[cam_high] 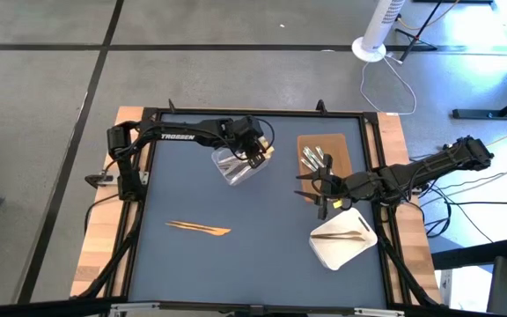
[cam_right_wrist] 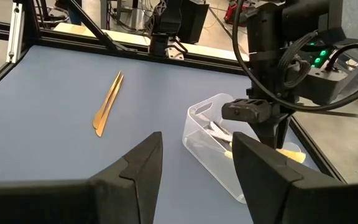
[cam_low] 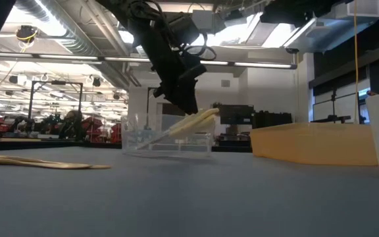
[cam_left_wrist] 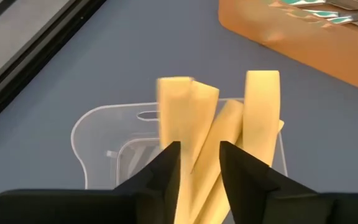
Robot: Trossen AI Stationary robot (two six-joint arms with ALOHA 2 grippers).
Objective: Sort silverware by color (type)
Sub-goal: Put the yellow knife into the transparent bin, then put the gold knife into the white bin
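Left gripper [cam_left_wrist: 199, 163] jaws apart around pale yellow utensils [cam_left_wrist: 194, 118] over clear tub [cam_high: 234, 165]; right gripper [cam_right_wrist: 197, 155] jaws apart.

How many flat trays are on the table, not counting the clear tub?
2: a brown tray at the far right holding silver utensils, and a white tray nearer the front right holding brown utensils.

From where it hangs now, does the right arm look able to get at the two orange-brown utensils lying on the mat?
Probably yes. The orange-brown utensils lie alone on the open mat, nothing on or against them. The right gripper hovers by the brown tray, jaws open and empty, and the left gripper is busy over the clear tub.
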